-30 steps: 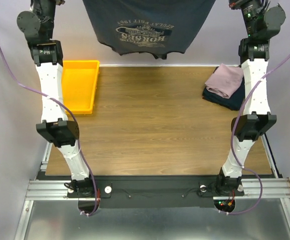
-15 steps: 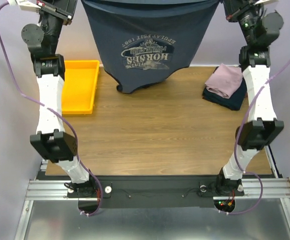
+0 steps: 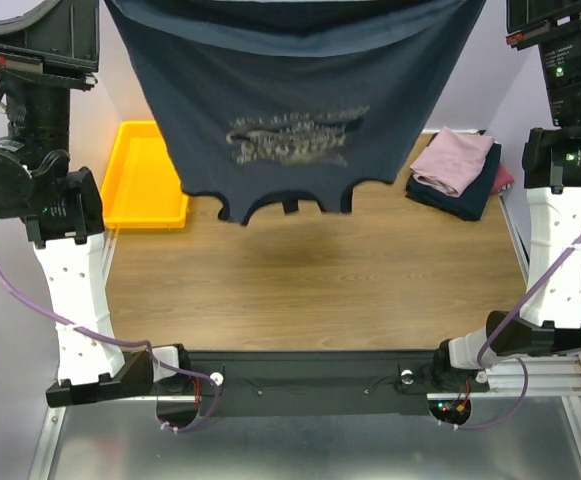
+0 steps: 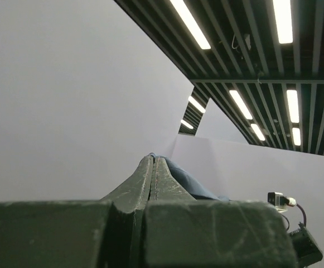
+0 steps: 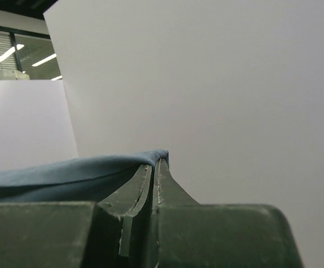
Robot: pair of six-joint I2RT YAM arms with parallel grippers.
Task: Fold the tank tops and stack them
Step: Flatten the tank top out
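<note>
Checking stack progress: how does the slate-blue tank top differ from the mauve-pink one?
The slate-blue tank top hangs spread out above the table; the mauve-pink top lies folded on a navy top. The left pincer and right pincer pinch the blue one; nothing grips the pink one. The blue one bears pale lettering; the pink looks plain. Both are soft cloth.

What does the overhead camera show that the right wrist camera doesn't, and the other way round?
Only overhead: the brown wooden table, the yellow plastic tray, a folded mauve-pink cloth top on a navy one, and pale lettering. Only right wrist: the right pincer shut on a cloth edge. Both: the hanging slate-blue tank top.
</note>
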